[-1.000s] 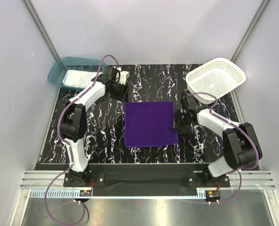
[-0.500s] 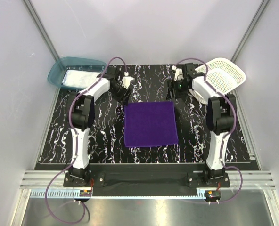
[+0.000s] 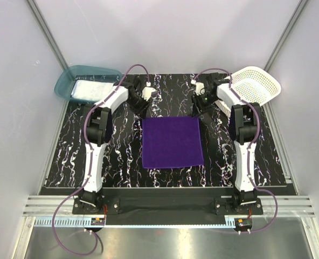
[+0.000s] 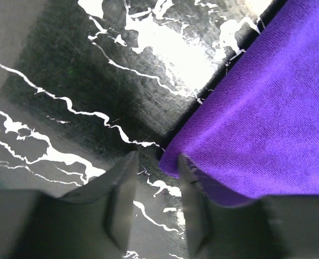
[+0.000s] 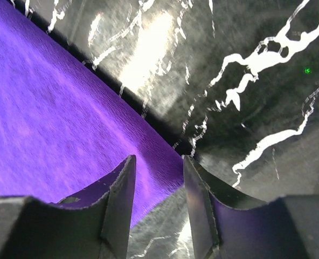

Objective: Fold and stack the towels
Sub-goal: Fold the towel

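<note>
Purple towel (image 3: 172, 141) lies flat on the black marbled tabletop (image 3: 95, 156), mid-field, roughly square, just beyond the arm bases. Both arms stretch past it to its far corners.

Left end effector (image 4: 155, 162): released, fingers parted, tips down at the far-left corner. The corner's point sits at the mouth of the gap. One finger overlaps the towel edge, the other is over bare tabletop.

Right end effector (image 5: 158, 162): released, fingers parted. The far-right corner lies in the gap between them, not clamped.

The wrist views give this corner detail. The overhead view cannot, since the wrists cover both corners there.

Only the overhead view shows the surroundings. Teal bin (image 3: 62, 81) sits at the far-left tabletop corner, with the white towel (image 3: 89, 89) inside. White mesh basket (image 3: 259, 86) is at far right, and the right arm crosses its near-left side.
</note>
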`<state>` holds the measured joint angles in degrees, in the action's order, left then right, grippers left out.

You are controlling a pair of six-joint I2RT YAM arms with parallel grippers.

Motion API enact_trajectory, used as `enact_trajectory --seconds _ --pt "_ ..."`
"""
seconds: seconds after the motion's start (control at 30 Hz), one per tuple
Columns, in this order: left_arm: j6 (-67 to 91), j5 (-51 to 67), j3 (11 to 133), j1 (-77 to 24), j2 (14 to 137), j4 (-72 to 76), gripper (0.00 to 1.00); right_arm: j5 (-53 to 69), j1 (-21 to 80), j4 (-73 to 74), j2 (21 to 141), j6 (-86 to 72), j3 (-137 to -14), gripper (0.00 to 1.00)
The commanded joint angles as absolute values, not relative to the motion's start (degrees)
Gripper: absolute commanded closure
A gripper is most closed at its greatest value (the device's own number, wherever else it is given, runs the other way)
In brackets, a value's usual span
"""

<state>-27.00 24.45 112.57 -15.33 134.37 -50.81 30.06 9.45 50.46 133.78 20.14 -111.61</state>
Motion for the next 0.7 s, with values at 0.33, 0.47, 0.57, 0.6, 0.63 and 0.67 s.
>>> enact_trajectory --seconds 0.33,0.47,0.57,0.6,0.63,0.67 --pt "-31.82 29.09 120.23 -14.85 138.16 -54.67 0.96 37.18 7.12 56.86 137.37 27.33 -117.51 0.62" --pt "-31.99 28.48 120.85 -14.85 137.82 -54.76 0.64 36.83 7.12 58.88 139.74 28.56 -120.32 0.51" --pt "-32.87 26.38 120.76 -14.85 137.37 -55.11 0.58 37.35 7.12 60.02 140.53 29.52 -122.08 0.51" --pt "-33.65 26.28 120.76 -14.77 137.11 -55.72 0.57 37.53 7.03 60.64 140.97 29.71 -122.95 0.51" --pt "-34.18 26.37 120.85 -14.59 137.02 -55.98 0.55 37.62 7.03 61.17 141.15 29.97 -123.31 0.51" --pt "-34.62 26.98 120.85 -14.50 136.93 -56.25 0.55 38.05 6.94 61.52 141.33 30.58 -123.66 0.51"
